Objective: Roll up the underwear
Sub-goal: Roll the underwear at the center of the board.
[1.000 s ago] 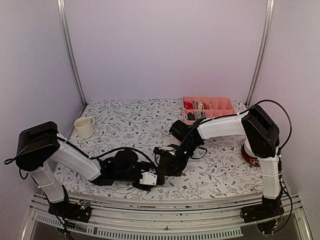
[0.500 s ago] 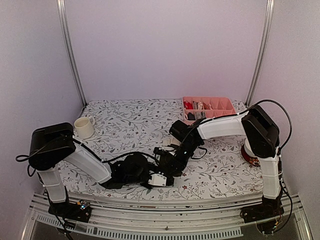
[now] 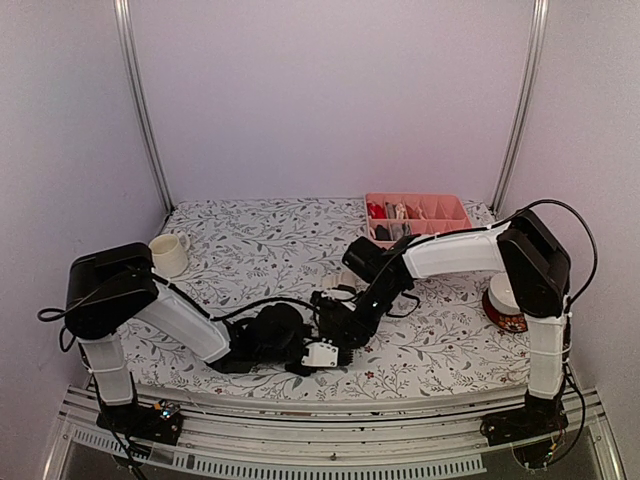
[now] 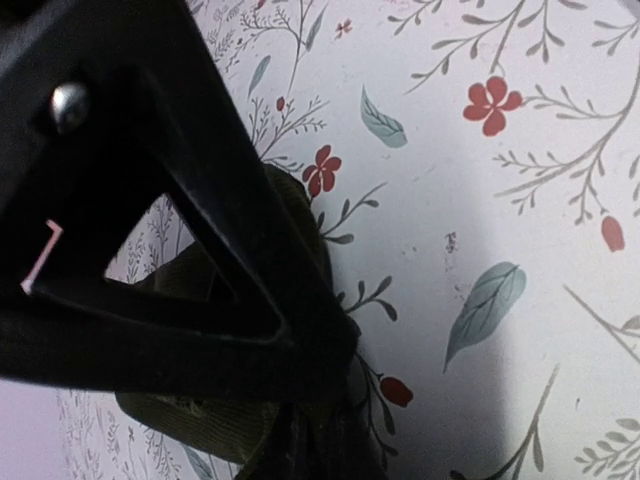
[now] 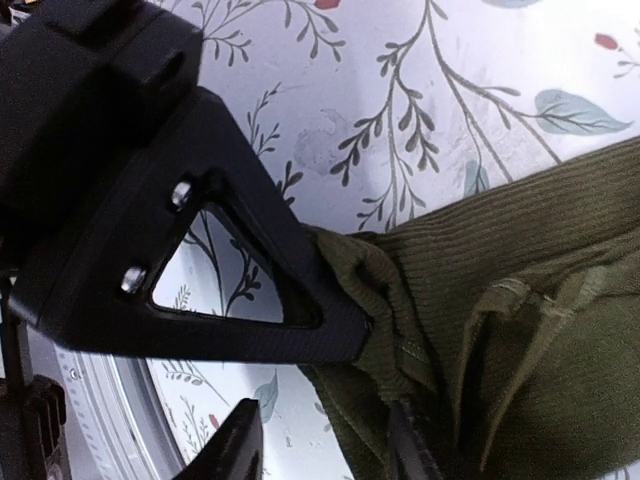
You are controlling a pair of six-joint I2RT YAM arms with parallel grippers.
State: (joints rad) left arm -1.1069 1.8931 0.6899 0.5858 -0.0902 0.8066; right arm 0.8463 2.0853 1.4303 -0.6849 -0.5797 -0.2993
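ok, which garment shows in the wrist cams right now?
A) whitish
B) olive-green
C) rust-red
B: ribbed olive-green underwear fills much of the right wrist view, and the same olive cloth shows in the left wrist view. Neither view shows a red or white garment.

Pale lilac walls point(image 3: 330, 100) close in a small booth on three sides, with a metal post point(image 3: 140, 110) rising in each back corner. A white cloth printed with grey sprigs and red flowers covers the tabletop point(image 3: 250, 235). An aluminium rail point(image 3: 400, 425) runs along its near edge. The light is soft and even.
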